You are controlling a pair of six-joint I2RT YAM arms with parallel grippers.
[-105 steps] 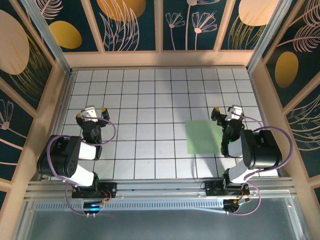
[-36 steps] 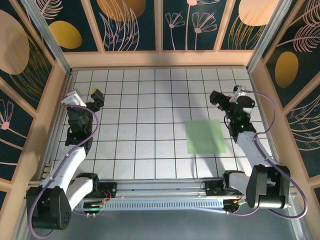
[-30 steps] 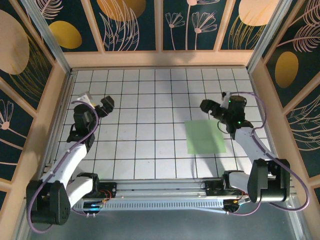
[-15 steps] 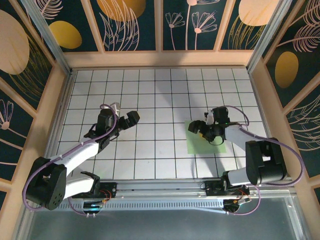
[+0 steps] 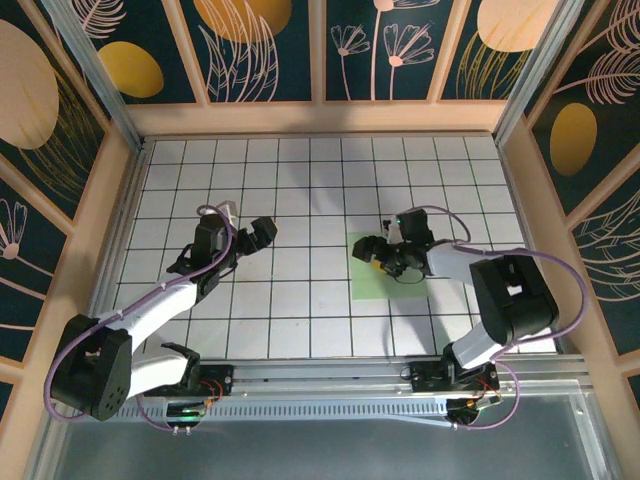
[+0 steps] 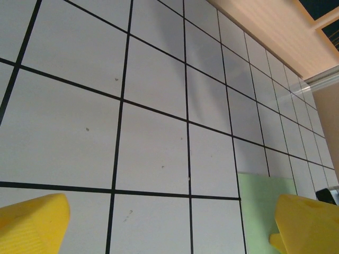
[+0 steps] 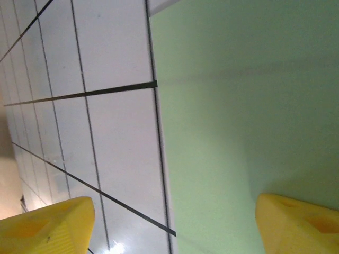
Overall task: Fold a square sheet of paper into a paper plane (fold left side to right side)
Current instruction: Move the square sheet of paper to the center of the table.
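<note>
In the top view, a thin, pale mint-green square sheet of paper [image 5: 380,284] lies flat on the white, black-gridded table [image 5: 300,180], at 3 o'clock from its centre. The right gripper [image 5: 376,251] sits low over the sheet's 9 o'clock edge. The left gripper [image 5: 256,236] hangs over bare tiles at 9 o'clock, well apart from the sheet.

In the left wrist view, the left gripper [image 6: 169,227] holds its yellow fingertips [image 6: 33,225] wide apart over tiles, and a corner of the sheet [image 6: 262,203] shows at 4 o'clock.

In the right wrist view, the right gripper [image 7: 172,225] is spread wide across the sheet's edge. One finger is over the green paper [image 7: 243,106] at 5 o'clock, the other over white tile at 7 o'clock. Whether either touches down cannot be told.
</note>
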